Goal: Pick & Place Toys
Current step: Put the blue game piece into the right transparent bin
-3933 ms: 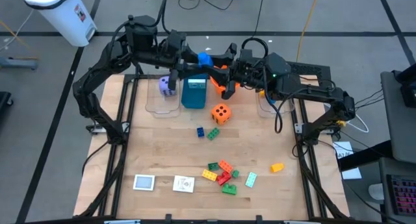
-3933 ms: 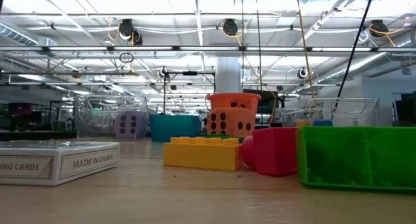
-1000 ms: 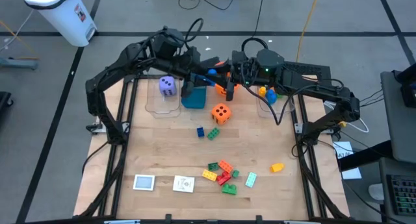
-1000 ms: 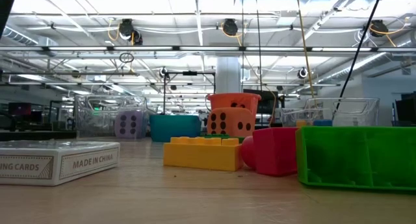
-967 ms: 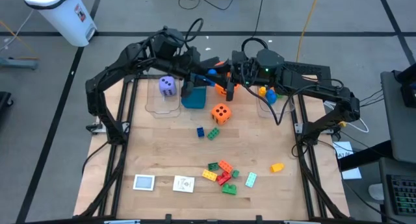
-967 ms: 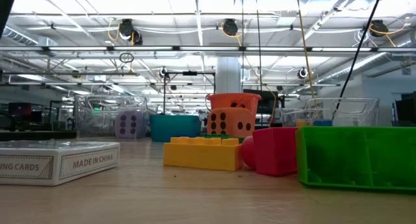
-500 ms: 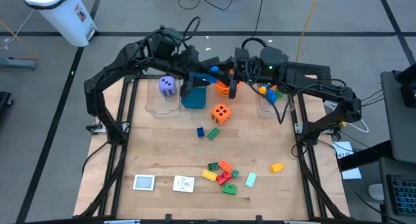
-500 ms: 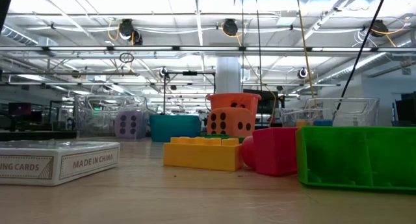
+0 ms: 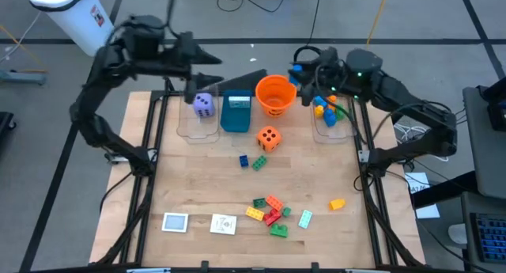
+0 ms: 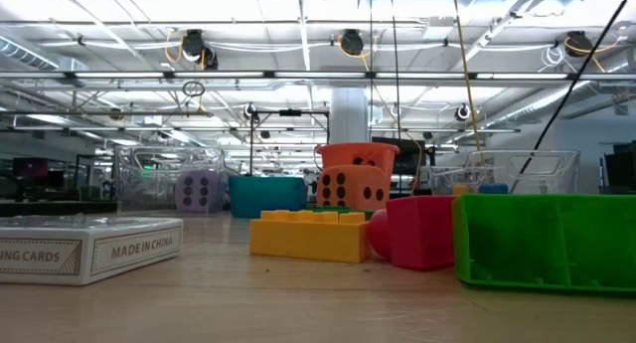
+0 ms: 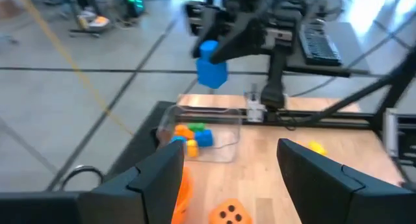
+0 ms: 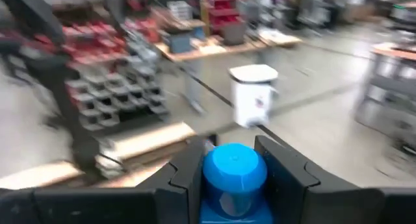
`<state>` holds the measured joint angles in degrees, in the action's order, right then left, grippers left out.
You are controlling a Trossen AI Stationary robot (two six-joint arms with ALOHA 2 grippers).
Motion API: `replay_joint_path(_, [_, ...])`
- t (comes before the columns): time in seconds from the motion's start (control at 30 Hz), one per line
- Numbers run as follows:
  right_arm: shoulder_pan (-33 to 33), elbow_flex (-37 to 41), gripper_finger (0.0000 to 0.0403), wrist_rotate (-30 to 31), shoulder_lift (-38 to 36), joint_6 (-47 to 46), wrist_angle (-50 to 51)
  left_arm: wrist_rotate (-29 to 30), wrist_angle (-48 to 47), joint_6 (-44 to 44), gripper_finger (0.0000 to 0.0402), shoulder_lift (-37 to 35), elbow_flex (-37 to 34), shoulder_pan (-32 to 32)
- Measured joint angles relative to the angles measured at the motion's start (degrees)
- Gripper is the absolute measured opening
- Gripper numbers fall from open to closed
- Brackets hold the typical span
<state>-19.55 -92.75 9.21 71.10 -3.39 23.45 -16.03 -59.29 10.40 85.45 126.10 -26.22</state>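
A wooden table (image 9: 198, 186) sits in a big, bright workshop. The right gripper (image 9: 297, 70) is up high at the back, just beside the clear bin (image 9: 332, 127). It pinches a blue brick (image 12: 234, 175), likely so it can drop it in with the other bricks there. The left gripper (image 11: 227, 169) is spread wide and holds nothing. It is lifted up at the back left, out of the way. The orange bucket (image 9: 275, 94) stands free between the bins. The orange die (image 9: 269, 138), a pile of bricks (image 9: 273, 214) and two cards (image 9: 199, 223) wait on the table.
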Motion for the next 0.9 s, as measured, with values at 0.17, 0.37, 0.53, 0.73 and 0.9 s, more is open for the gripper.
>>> replay_joint_path(0.17, [0.05, 3.73, 0.0111, 5.68, -3.64, -0.60, 4.35, 1.60, -2.84, -0.03, 0.0257, -3.05, 0.00, -2.29])
replay_joint_path(0.37, [0.11, 16.85, 0.0111, 11.57, -9.01, -3.96, 1.03, -0.25, -8.14, -1.79, 0.0257, -4.29, 0.00, -3.15])
replay_joint_path(0.53, [0.13, 27.79, 0.0115, 13.13, -12.90, -8.05, -4.41, -1.64, -11.41, -1.91, 0.0257, -4.11, -0.01, -1.68])
replay_joint_path(0.73, [0.11, 38.46, 0.0110, 17.96, -17.31, -12.00, -6.17, -1.91, -7.62, -3.37, 0.0257, -3.94, -5.35, 1.38])
replay_joint_path(0.9, [0.15, 46.88, 0.0110, 20.25, -21.21, -14.70, -9.75, -1.92, -4.28, -4.81, 0.0257, -4.28, -11.56, 2.96])
